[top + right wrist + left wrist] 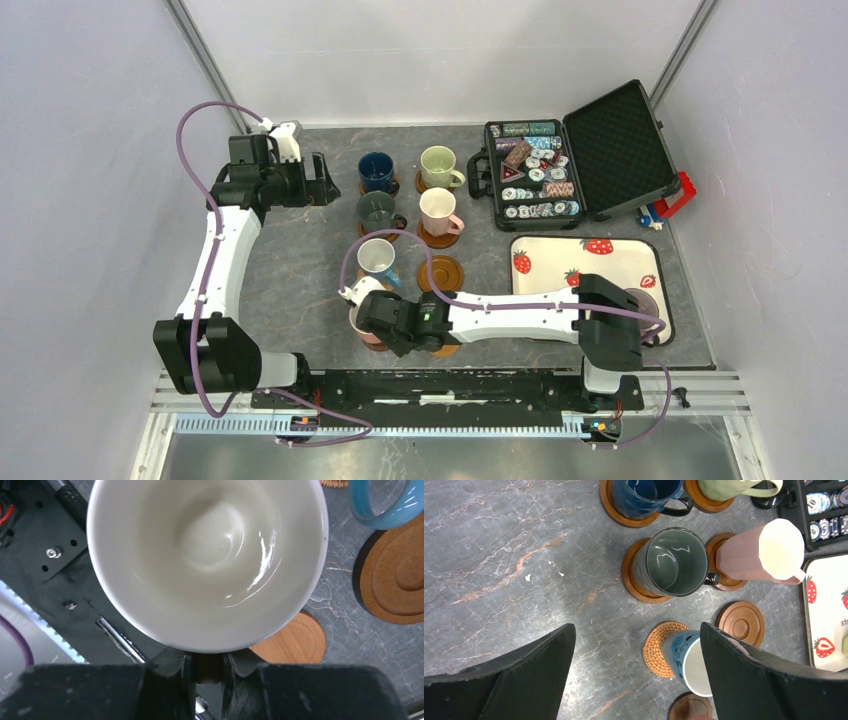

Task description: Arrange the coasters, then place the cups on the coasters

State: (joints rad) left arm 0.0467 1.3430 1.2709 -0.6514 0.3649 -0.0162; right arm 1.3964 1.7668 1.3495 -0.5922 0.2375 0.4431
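The left gripper (pixel 322 180) is wide open, holding nothing, by the table's (pixel 290 280) far left corner. The right gripper (pixel 207 667) pinches a pinkish cup (pixel 207 555) near the near edge. A light blue cup (pixel 377 257) sits on a woven coaster (pixel 656 647). Right of that lies a brown coaster (pixel 440 272).

Bright, even light from overhead, no hard shadows; walls wash out pale. Table (pixel 300 255) has only soft grey shade under the arms. Left wrist view is sharp mid-frame, with white glare streaks inside the grey-green cup (pixel 674 562). Left fingers (pixel 524 680) at 7 and 5 o'clock are dark and blurred. Cups at 12 to 2 o'clock lean outward. Right wrist view: pale cup (pixel 207 555) glares at 3 o'clock; right gripper (pixel 207 667) at 6 o'clock is black and out of focus.
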